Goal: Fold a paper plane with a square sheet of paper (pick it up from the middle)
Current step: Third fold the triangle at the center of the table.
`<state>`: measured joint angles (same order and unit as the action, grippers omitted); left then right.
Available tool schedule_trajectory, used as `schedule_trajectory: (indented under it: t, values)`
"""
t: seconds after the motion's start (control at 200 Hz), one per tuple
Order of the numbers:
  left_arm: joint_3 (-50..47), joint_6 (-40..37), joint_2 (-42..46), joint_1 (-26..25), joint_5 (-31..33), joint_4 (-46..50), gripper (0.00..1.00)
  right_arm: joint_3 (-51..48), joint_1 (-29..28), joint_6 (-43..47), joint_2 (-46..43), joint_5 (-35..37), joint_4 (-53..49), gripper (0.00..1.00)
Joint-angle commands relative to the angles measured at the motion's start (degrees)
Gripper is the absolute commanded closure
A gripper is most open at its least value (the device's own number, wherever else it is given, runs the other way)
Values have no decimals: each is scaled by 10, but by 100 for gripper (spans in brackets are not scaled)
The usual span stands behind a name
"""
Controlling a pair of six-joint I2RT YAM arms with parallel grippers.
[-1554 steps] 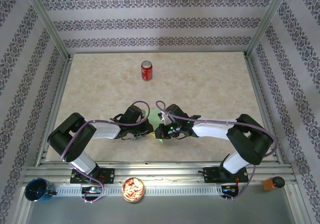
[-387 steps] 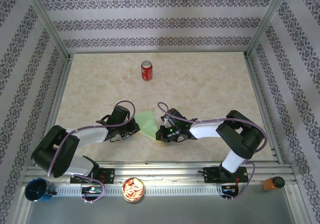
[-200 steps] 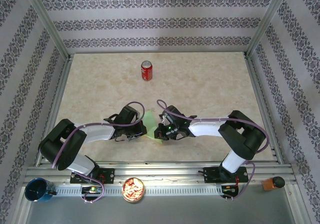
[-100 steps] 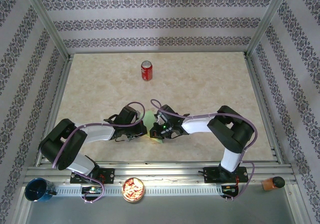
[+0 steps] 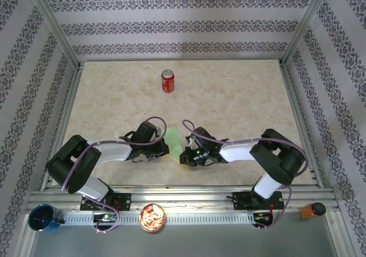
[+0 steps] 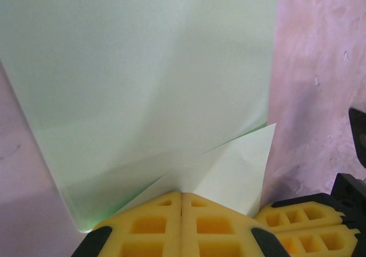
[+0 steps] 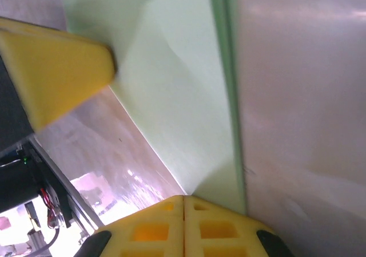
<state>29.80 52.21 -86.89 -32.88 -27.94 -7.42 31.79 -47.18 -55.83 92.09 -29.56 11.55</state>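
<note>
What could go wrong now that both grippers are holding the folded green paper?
1. The left gripper and right gripper both pinch the thin sheet of paper close together; pulling in different directions could tear it.
2. Each pinch sits near the paper's edge, so the sheet may slip out and the fold may spring open.
3. The grippers sit close together and could collide.

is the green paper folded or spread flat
Folded. On the left wrist camera a triangular flap overlaps the green paper; the right wrist camera shows doubled edges.
</note>
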Motion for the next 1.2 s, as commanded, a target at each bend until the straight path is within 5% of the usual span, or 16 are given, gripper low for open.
schedule_trajectory:
  t: [0.0, 0.375, 0.56, 1.194]
  values:
    - [-5, -17, -28, 8, 20, 3, 98, -41, 12, -8, -36, -2, -21, 91]
    - [81, -141, -66, 2, -15, 79, 98, -91, 59, 2, -258, 62, -130, 90]
    - [112, -179, -101, -1, -69, 80, 99, -98, 93, 4, -297, 57, -129, 90]
    - [151, -187, -113, -11, -82, 98, 98, 37, 67, 41, -50, -35, -75, 97]
